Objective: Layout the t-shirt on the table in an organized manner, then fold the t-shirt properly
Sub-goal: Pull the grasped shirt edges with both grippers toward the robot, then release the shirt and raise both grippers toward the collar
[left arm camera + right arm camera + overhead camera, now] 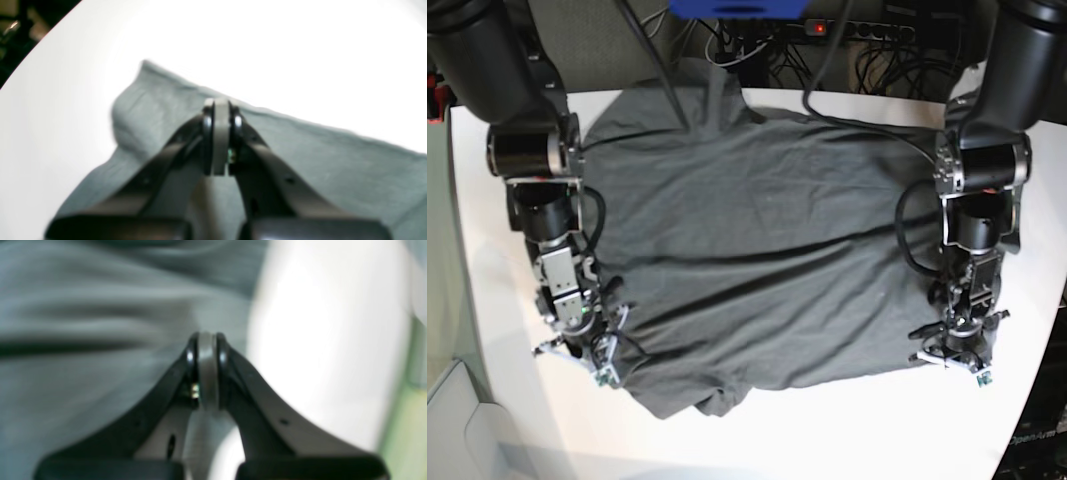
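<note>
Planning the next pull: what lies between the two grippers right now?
Base view: only the t-shirt, wrinkled, spans from right gripper to left gripper.

Bare table lies open below the t-shirt; cables crowd its far edge.

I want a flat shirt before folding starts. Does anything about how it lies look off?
Yes. The t-shirt lies spread but not flat: creases run across its middle, and its near edge by the right gripper is bunched and curls under. Its far part hangs past the table edge.
</note>
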`<state>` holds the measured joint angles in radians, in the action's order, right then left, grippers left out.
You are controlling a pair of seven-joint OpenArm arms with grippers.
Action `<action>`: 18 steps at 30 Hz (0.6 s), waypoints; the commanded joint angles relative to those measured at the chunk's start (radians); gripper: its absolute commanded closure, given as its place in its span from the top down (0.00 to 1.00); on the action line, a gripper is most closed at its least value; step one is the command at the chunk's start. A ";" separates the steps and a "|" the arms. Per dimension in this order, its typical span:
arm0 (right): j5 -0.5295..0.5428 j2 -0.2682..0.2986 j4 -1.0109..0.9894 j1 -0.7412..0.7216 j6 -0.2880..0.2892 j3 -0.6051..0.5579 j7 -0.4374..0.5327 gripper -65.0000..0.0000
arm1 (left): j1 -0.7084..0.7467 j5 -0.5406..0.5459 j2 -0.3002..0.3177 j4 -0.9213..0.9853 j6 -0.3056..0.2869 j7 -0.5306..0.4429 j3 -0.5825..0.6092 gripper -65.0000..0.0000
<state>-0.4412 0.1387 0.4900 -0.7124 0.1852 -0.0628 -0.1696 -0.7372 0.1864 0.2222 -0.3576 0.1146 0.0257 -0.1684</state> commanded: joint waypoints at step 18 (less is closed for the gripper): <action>0.002 -0.052 0.416 0.075 0.127 0.229 -0.094 0.00 | 0.245 -0.005 0.078 -0.479 0.004 0.290 -0.007 0.01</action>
<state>-0.4385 0.0677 0.8890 -0.6003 0.3214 0.1627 -0.2779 -0.4797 0.1860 0.2825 -0.8257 0.1108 0.3218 -0.1738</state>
